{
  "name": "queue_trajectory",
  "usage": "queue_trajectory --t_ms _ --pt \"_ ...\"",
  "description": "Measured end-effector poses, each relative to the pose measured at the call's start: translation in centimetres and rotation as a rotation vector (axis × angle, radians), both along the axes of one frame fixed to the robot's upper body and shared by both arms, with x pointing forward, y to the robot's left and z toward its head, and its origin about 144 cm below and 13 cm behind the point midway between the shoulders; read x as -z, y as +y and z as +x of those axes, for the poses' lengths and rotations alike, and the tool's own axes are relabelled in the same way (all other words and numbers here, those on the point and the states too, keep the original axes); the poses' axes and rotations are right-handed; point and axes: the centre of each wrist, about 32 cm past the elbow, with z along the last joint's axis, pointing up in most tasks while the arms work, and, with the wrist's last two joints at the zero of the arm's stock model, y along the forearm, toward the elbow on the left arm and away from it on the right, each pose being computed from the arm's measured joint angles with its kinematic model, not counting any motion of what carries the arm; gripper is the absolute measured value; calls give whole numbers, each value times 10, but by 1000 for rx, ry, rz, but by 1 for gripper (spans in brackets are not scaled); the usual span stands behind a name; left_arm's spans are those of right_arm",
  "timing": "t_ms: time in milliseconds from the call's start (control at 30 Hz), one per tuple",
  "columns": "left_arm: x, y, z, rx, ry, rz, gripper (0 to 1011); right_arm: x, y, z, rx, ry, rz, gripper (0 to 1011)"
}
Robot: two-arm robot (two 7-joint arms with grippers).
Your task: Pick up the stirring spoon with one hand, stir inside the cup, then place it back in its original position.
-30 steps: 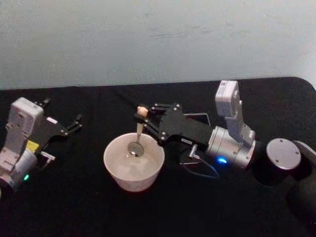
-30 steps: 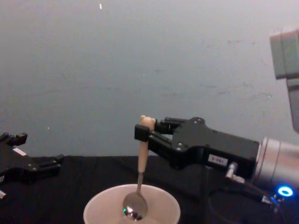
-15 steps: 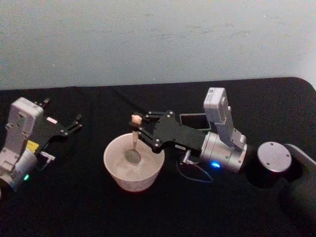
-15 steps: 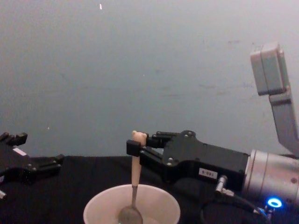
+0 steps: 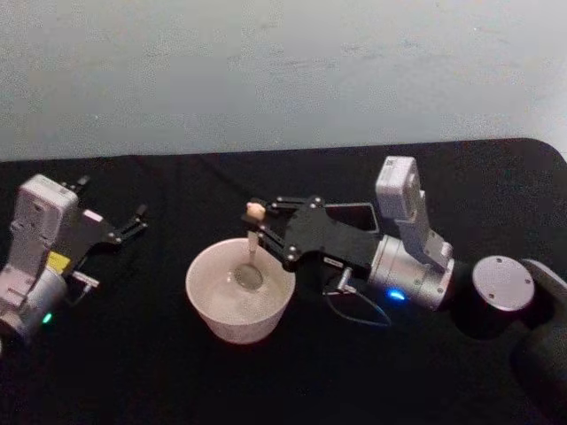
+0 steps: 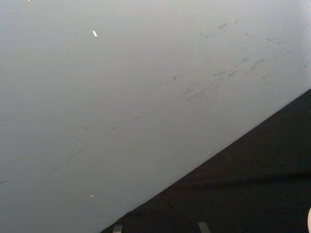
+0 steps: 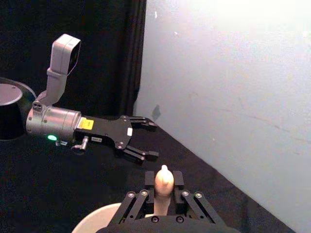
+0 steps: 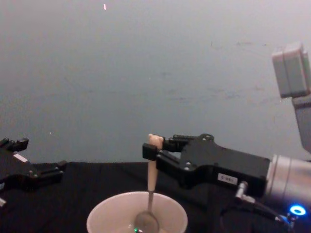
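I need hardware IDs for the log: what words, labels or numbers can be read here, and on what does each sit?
None can be read.
White label on the right tool: print too blurred to read.
Yellow label on the left tool: too small to read.
Small white tag beside it: too small to read.
The stirring spoon and the cup: no markings visible.

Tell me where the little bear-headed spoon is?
In the head view, the small beige-handled, metal-bowled spoon stands near centre, bowl dipped inside the wide cream-white cup, handle pinched by the right gripper.
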Motion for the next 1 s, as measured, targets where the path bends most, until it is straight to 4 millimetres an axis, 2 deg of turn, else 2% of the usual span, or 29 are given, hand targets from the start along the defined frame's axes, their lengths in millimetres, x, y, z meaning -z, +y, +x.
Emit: queue_trajectory --t_ms 467,733,1000 --pt "0 0 0 0 0 0 1001 -4 -19 -27 -28 16 4 214" --pt "0 0 0 0 0 0 1001 -2 -10 -35 -84 30 5 214" --pt "0 0 0 0 0 0 1001 0 5 -28 -80 34 13 214"
